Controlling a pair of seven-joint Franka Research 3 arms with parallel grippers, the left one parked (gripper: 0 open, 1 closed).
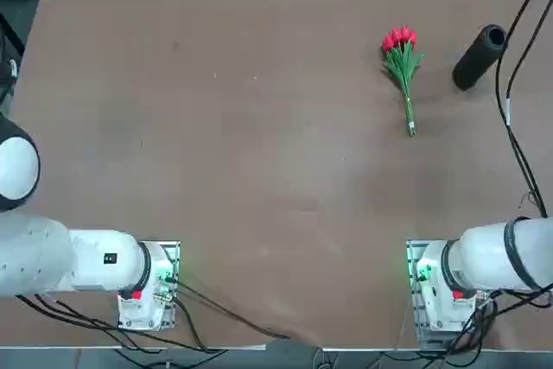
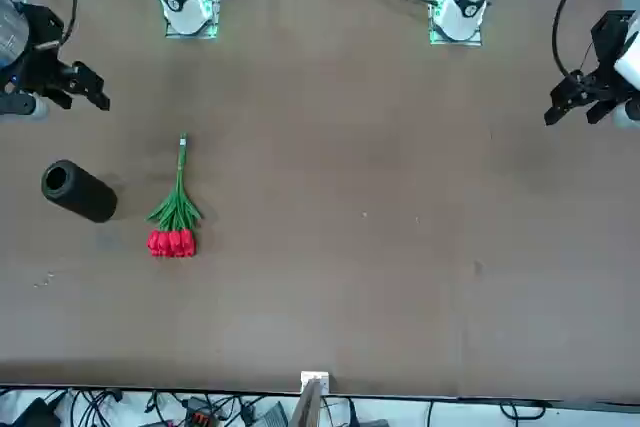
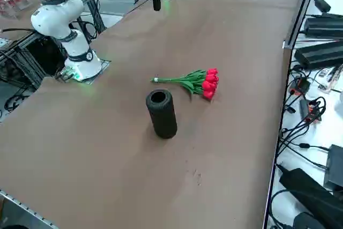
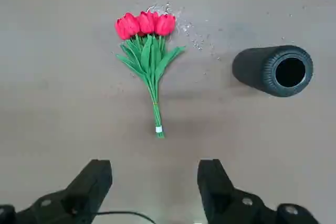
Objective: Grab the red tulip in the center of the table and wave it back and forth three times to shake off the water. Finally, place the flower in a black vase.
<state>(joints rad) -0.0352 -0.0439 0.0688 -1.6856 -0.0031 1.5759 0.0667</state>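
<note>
Right gripper (image 4: 152,182): fingers spread, empty, raised above brown matte table (image 4: 52,103).
Red tulip bunch (image 4: 148,51): lying flat, ahead of fingers.
Black cylinder vase (image 4: 273,70): lying beside tulips.

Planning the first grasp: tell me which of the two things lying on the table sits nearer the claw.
The red tulip. Its stem end points at the open right claw, while the black vase lies farther off to one side.

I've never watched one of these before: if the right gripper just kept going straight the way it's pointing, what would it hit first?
Probably the red tulips. The right gripper, open and empty, points down at the red tulip bunch. The black vase lies off to the side. Its height above the table is unclear.
</note>
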